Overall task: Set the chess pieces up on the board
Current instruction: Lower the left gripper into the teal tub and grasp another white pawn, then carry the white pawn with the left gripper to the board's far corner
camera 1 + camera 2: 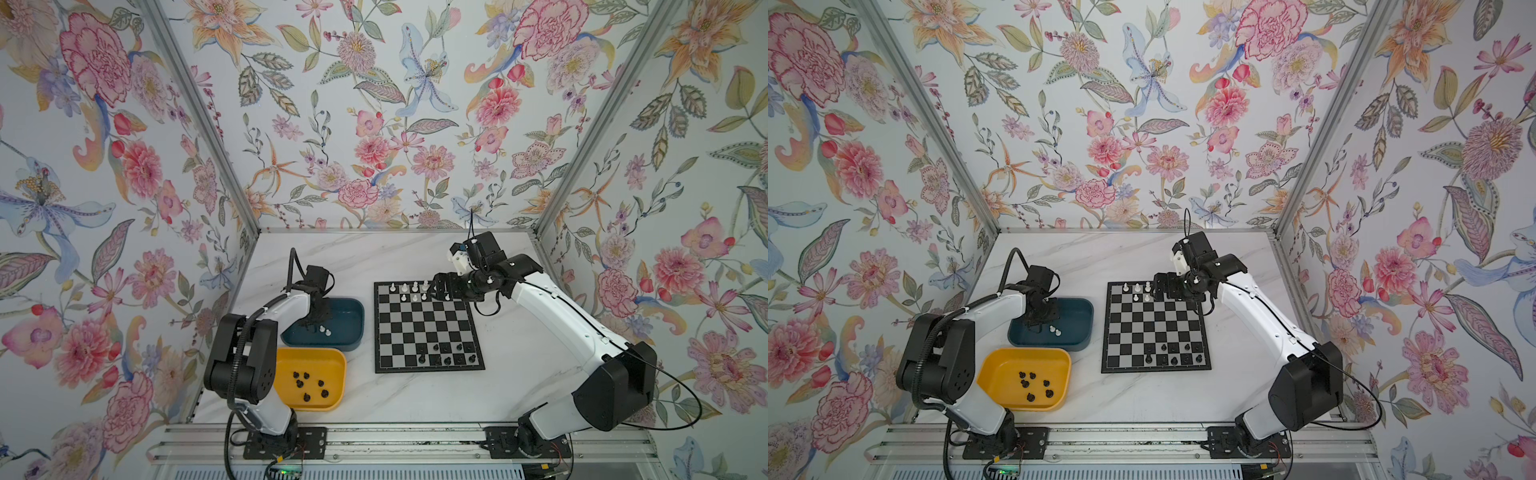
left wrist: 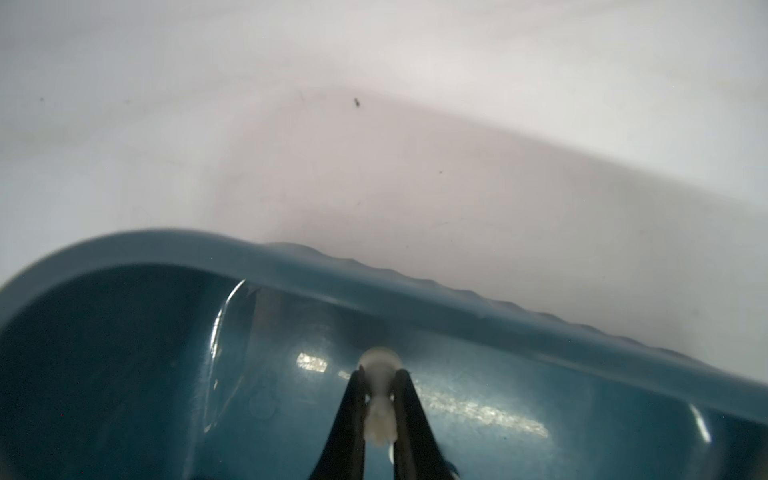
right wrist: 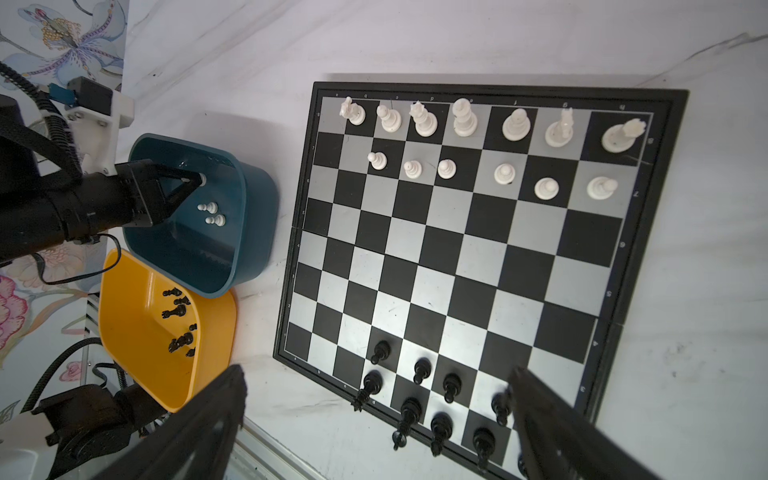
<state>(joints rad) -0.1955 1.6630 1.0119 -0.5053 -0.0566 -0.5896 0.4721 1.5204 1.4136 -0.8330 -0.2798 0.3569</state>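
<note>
The board [image 1: 428, 328] lies flat at mid-table. White chess pieces [image 1: 409, 289] stand on its two far rows and black ones [image 1: 446, 353] on its two near rows. My left gripper [image 2: 380, 374] is down inside the teal tray [image 1: 355, 328], shut on a small white chess piece [image 2: 380, 411] that shows between its fingertips. Two more white pieces [image 1: 325, 331] lie on the tray floor beside it. My right gripper [image 3: 376, 372] stands open and holds nothing. It hovers over the board's far edge, just right of its middle.
A yellow tray [image 1: 336, 365] with several loose black pieces [image 1: 309, 384] sits nearer than the teal one, left of the board. Both arm bases are bolted to the rail at the table's front edge. Flowered walls close in the left, back and right.
</note>
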